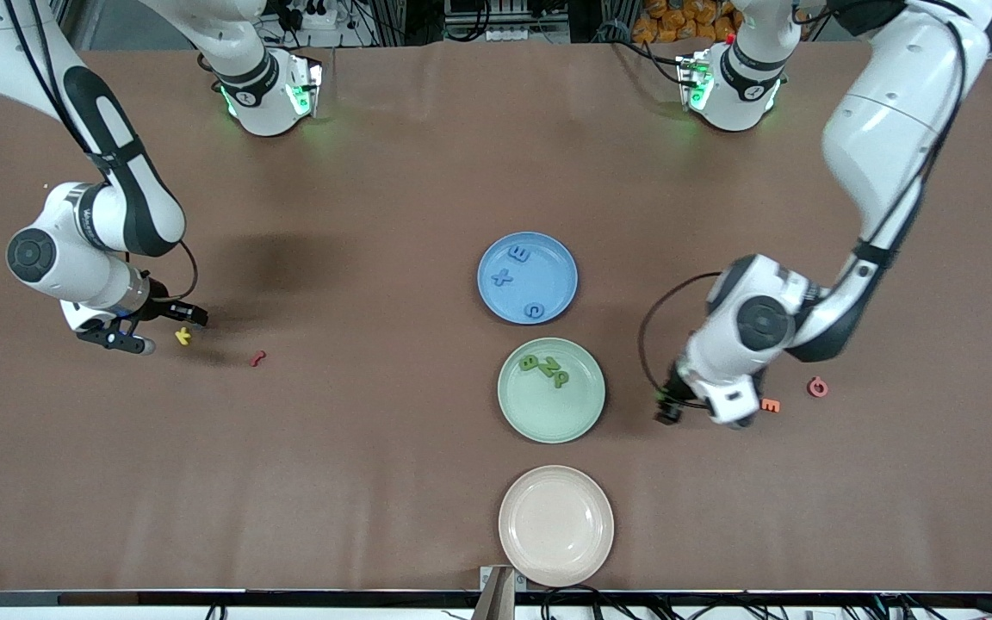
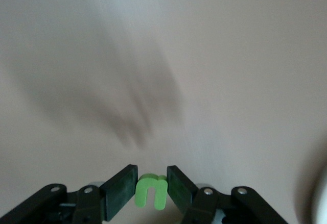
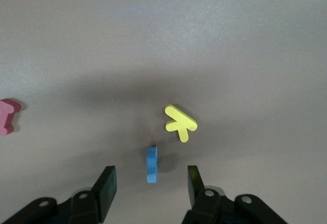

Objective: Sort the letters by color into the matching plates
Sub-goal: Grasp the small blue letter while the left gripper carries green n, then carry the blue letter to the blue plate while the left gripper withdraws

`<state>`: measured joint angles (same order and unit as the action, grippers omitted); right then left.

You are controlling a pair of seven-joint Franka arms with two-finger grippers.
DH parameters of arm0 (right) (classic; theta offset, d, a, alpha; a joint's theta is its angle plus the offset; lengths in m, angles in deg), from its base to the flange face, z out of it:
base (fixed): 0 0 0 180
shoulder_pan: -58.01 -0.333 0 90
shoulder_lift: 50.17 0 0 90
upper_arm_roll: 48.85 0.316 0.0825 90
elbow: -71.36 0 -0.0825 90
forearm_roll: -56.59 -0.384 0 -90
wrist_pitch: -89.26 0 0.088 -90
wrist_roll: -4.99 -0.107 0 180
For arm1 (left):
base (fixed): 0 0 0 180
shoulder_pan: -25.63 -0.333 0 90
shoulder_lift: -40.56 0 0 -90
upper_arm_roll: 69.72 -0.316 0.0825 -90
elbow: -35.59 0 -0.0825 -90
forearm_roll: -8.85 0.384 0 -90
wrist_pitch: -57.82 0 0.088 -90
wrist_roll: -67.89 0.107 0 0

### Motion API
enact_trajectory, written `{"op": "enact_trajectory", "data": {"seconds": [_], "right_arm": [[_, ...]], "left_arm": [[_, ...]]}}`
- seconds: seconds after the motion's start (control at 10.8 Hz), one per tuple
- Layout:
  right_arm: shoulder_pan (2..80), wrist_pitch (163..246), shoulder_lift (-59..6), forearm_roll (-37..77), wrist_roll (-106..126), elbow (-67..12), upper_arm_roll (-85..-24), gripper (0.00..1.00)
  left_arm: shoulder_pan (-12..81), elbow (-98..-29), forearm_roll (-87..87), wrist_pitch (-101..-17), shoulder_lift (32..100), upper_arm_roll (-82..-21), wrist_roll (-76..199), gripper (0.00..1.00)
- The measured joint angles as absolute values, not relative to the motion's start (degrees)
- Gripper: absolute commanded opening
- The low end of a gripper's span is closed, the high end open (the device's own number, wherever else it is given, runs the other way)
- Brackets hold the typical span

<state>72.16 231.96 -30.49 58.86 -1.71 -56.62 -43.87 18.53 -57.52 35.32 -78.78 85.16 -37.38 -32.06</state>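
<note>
Left gripper (image 2: 152,185): bright-green letter (image 2: 151,189).

Beige plate (image 1: 556,525), yellow (image 1: 183,337), red (image 1: 258,358), orange (image 1: 771,405), pink (image 1: 817,387) letters.

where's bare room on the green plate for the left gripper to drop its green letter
Green plate: three green letters crowd the part nearest the blue plate; the half toward the cream plate is bare. The left gripper holds the green letter.

3 plates (image 1: 555,485), 4 blue letters (image 1: 518,253), 4 green letters (image 1: 530,362), 4 other letters (image 1: 182,337), 2 claws (image 1: 150,327)
</note>
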Motion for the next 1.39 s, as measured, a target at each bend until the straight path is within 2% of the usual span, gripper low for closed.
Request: {"op": "enact_trajectory", "data": {"seconds": [0.09, 0.18, 0.28, 0.37, 0.46, 0.92, 1.11, 1.39], "right_arm": [[72.23, 233.05, -29.74, 58.86, -0.37, -56.70, -43.84, 0.52], [72.35, 234.13, -29.05, 58.86, 0.40, -56.74, -43.81, 0.44], [72.50, 235.14, -28.32, 58.86, 0.91, -56.75, -43.81, 0.32], [72.57, 235.89, -27.71, 58.86, 1.15, -56.75, -43.80, 0.20], [72.59, 236.63, -27.11, 58.86, 1.17, -56.76, -43.79, 0.00], [72.53, 236.56, -26.44, 58.86, 1.20, -56.09, -42.23, 0.00], [72.23, 229.75, -27.71, 58.77, -1.27, -53.21, -40.54, 0.00], [67.39, 217.71, -30.18, 58.43, -15.05, -45.79, -37.95, 0.00]], "left_arm": [[22.61, -56.67, 35.32, -78.81, 85.15, -36.54, -35.50, 0.00], [27.09, -55.67, 35.32, -78.99, 85.16, -36.71, -38.44, 0.36], [31.05, -54.62, 35.32, -79.16, 85.16, -37.27, -40.60, 0.99], [33.70, -53.66, 35.32, -79.16, 85.16, -38.21, -41.32, 1.00], [34.77, -53.05, 35.33, -79.16, 85.16, -39.48, -41.03, 1.00], [28.64, -52.74, 35.44, -78.90, 85.22, -45.35, -35.39, 1.00], [26.11, -52.84, 35.55, -77.49, 85.25, -49.48, -26.04, 1.00], [21.42, -52.48, 35.55, -70.50, 84.70, -49.84, -7.73, 1.00]]}}
